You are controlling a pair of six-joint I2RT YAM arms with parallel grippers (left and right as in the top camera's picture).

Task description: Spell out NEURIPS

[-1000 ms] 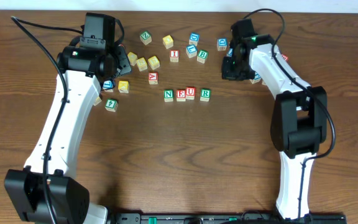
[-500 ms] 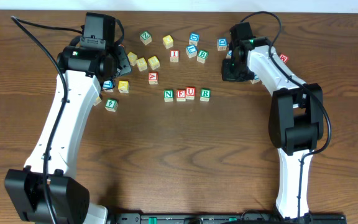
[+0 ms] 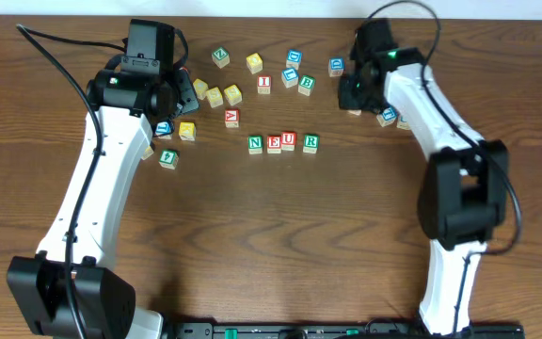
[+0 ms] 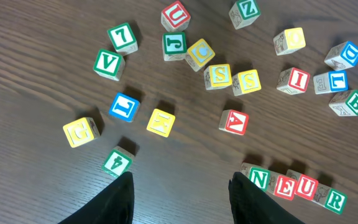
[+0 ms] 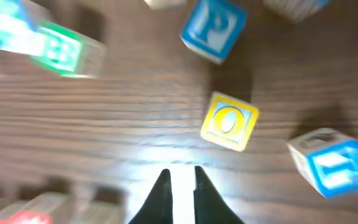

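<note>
From overhead we see the NEUR row (image 3: pixel 282 142) laid out near the middle of the desk (image 3: pixel 271 235). The other letters are scattered behind it, and the red I cube (image 3: pixel 264 83) sits in that scatter, well apart from the row. In the left wrist view, the left claw (image 4: pixel 182 179) hangs partly open and empty above bare wood. The row lies just beside its right finger, and the two yellow S cubes (image 4: pixel 234 78) sit farther off among the loose letters. In the right wrist view, which is blurred, the right claw (image 5: pixel 179 186) is pinched almost together with only a thin slit between its fingers, and it grips nothing. The yellow O cube (image 5: pixel 229 122) is near its tips and the blue P cube (image 5: pixel 215 28) lies beyond that. We judge the main risk to be a descent with the fingers this narrow, which would shove a cube rather than straddle it. The O could also be taken by mistake, since it lies closer than the P. Placing P before I would break the word's order.
</note>
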